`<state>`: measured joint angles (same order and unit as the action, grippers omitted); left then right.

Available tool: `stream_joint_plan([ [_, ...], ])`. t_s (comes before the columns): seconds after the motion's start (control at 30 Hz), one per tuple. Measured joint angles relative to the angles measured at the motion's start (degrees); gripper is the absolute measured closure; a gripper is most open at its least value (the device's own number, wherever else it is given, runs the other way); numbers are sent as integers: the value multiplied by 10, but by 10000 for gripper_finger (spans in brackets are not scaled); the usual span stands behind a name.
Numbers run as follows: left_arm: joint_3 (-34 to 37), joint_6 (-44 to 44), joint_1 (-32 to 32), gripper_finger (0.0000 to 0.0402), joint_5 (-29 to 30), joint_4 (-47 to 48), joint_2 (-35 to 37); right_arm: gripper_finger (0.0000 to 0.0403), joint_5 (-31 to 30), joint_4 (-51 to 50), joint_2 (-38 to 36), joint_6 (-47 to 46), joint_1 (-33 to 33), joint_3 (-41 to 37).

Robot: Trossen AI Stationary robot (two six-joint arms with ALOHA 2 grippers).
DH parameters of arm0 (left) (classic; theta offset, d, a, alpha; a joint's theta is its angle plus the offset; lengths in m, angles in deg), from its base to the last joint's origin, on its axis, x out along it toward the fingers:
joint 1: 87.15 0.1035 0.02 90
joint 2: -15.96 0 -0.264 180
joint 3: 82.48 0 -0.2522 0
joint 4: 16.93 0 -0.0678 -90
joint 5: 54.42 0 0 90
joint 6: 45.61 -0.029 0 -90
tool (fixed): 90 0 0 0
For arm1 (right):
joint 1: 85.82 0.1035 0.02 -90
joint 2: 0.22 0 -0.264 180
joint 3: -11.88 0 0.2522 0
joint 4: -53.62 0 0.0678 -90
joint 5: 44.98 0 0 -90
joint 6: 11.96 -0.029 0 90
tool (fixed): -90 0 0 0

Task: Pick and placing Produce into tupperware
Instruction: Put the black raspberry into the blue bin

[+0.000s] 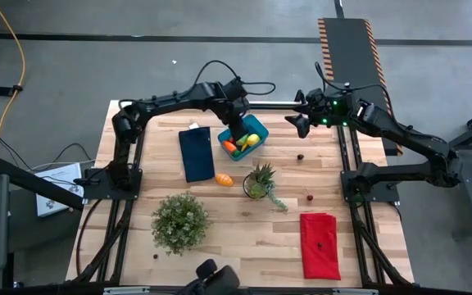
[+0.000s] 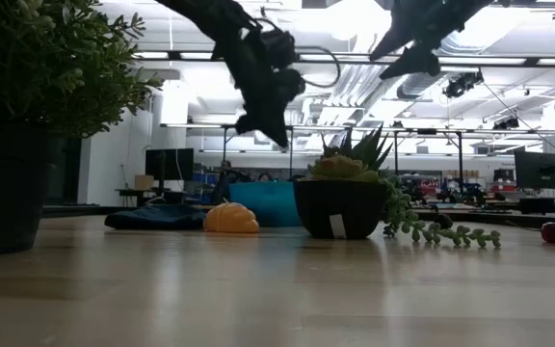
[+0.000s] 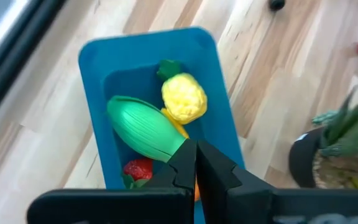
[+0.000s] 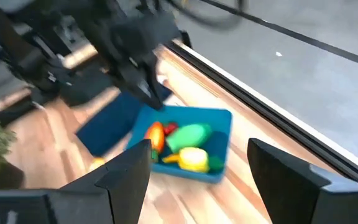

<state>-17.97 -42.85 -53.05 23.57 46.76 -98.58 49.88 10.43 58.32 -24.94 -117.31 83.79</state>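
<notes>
The bright blue tupperware stands at the table's far middle. In it lie a green oval, a yellow lemon, a red piece and an orange piece. My left gripper hangs shut above the tub's inside, clear of the produce, with nothing between its fingers. An orange oval lies on the bare wood nearer the front, beside the dark blue cloth. My right gripper waits open in the air to the right of the tub.
A spiky plant in a small pot stands just in front of the tub. Near the front left edge there is a bushy potted plant, and a red cloth lies at the front right. Two small dark-red bits rest on the wood.
</notes>
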Motion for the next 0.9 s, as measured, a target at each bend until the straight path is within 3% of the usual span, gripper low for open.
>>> stream_joint_plan([
  [0.17, 0, 0, 0, 401, 0, 1, 28, 147, -14, -37, -1, 14, 0, -3],
  [0.57, 0, 0, 0, 401, 0, 55, 90, 147, -9, 29, -72, -54, -27, -144],
  [0.9, 0, 5, 0, 401, -8, 56, 156, 147, 0, 36, -140, -91, -39, -192],
])
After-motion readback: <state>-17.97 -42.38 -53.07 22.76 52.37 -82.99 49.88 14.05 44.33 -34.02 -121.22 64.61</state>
